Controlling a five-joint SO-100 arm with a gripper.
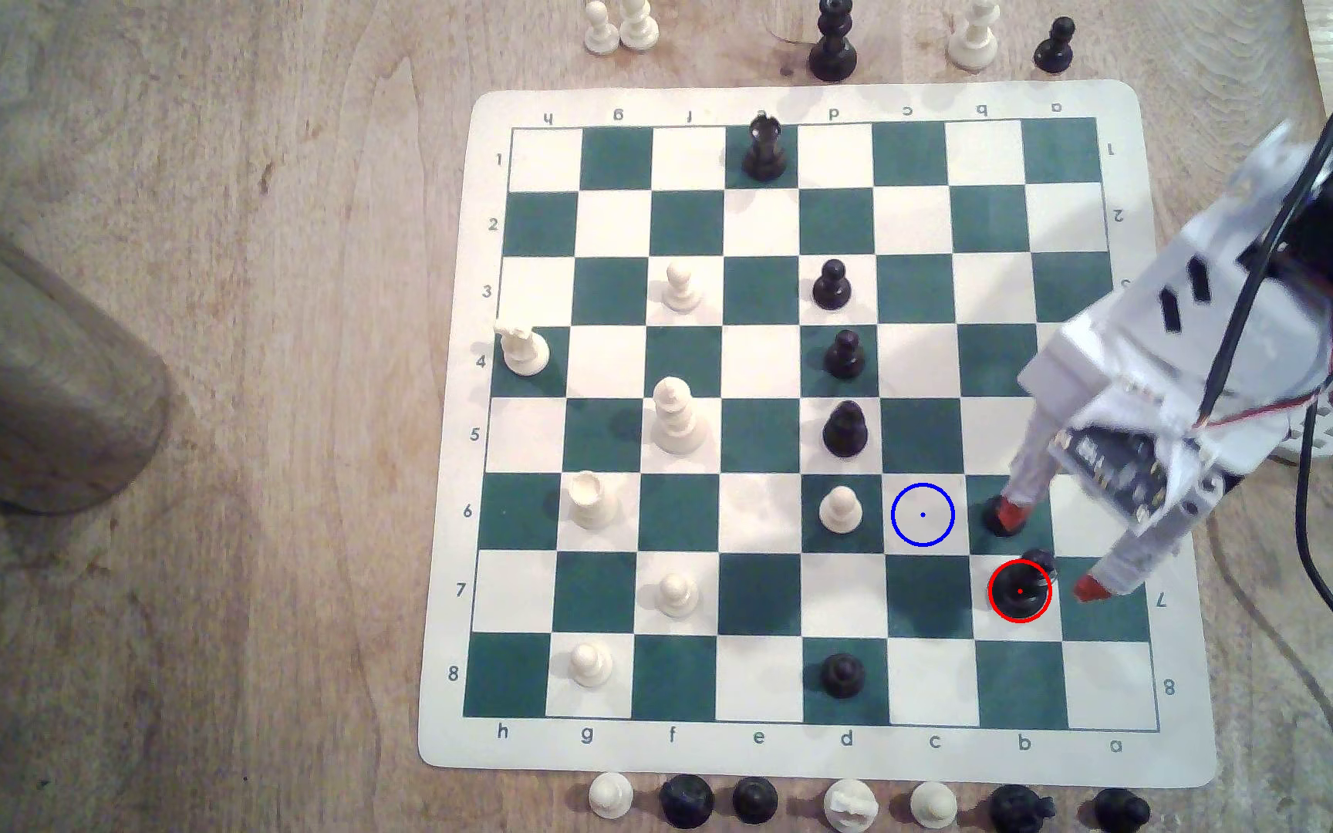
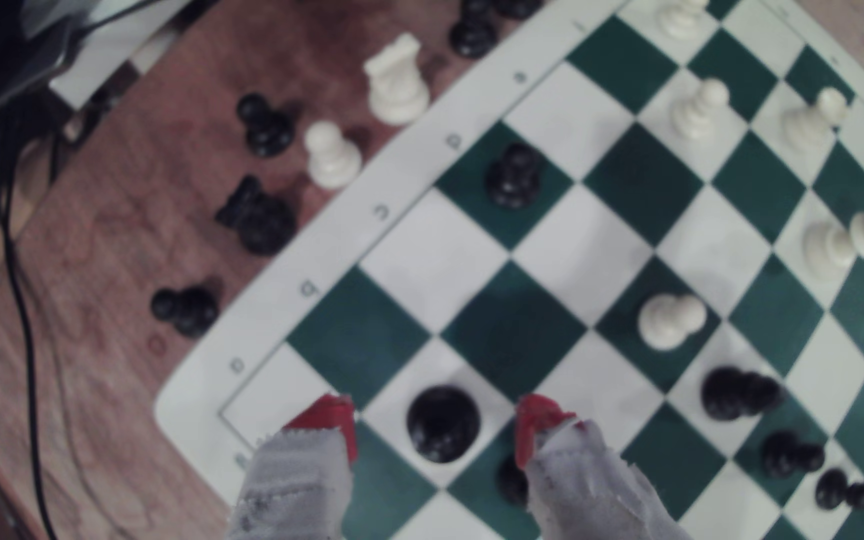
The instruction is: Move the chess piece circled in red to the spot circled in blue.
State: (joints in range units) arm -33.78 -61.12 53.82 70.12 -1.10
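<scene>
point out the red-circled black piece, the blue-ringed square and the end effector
black chess piece [image 1: 1020,591]: exterior view, on its round top inside the red ring
blue-ringed square [image 1: 923,515]: exterior view, on the centre of the cream square
end effector [image 2: 435,420]: wrist view, midway between its red fingertips, which straddle the piece

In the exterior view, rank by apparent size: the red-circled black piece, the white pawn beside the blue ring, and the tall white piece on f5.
1. Tall white piece, clearly largest.
2. and 3. Red-circled black piece and white pawn look alike; I won't rank them.
</scene>
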